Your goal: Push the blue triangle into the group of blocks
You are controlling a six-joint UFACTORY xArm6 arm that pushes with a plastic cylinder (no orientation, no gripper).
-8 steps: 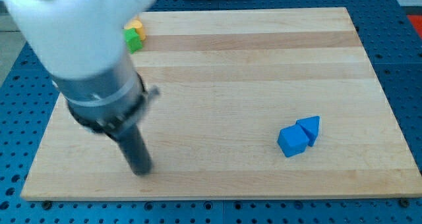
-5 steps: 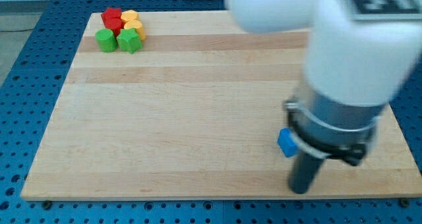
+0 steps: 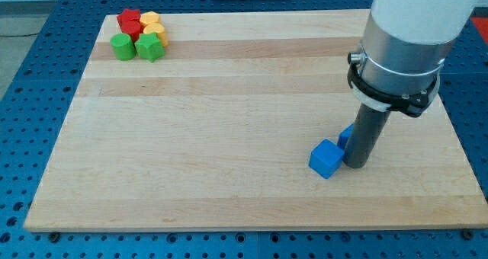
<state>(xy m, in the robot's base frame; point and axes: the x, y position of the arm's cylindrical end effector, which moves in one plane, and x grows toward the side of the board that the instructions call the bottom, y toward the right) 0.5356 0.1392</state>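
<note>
Wooden board (image 3: 229,137): rod upright, my tip (image 3: 354,164) touching blue cube (image 3: 325,159).

red block (image 3: 130,20) | two yellow blocks (image 3: 152,23) | two green blocks (image 3: 122,46) | blue cube (image 3: 325,158) | dark rod (image 3: 364,134) | pale wood board (image 3: 229,122)

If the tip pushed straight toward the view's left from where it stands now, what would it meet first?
My tip would probably first meet the blue cube, right beside it on the view's left. The blue triangle is mostly hidden behind the rod.
</note>
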